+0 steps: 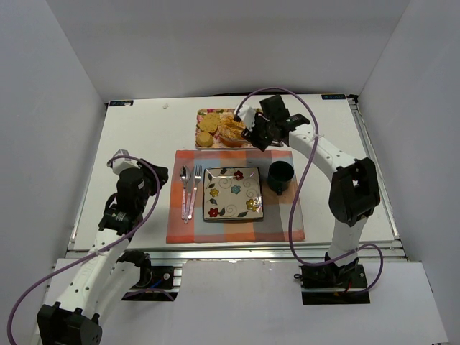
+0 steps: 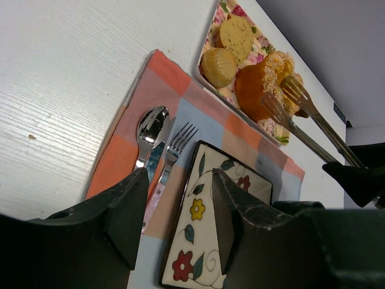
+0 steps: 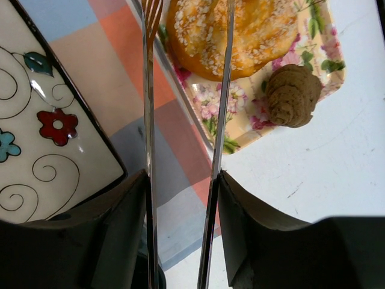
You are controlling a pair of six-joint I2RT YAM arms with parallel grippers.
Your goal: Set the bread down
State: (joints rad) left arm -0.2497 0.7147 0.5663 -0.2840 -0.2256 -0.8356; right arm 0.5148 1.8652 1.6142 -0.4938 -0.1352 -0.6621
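My left gripper (image 2: 179, 201) hangs just left of the checked placemat (image 2: 120, 150), fingers partly open with nothing between them, and looks over the spoon (image 2: 150, 127) and fork (image 2: 178, 147) toward the flowered plate (image 2: 198, 241). My right gripper (image 3: 180, 186) reaches to the far side of the table, its fingers (image 3: 123, 223) drawn narrow onto the handles of the metal tongs (image 3: 148, 120). The tongs run out from my fingers, past the plate's corner and across the placemat's edge, onto the floral tray (image 3: 319, 36). Their forked tips stand on either side of the sesame-topped bread (image 3: 252, 30), seemingly touching it, and the bread lies on the tray. Just beside it sits a small brown roll (image 3: 293, 95). Two pale round rolls (image 2: 219, 66) lie at the tray's other end.
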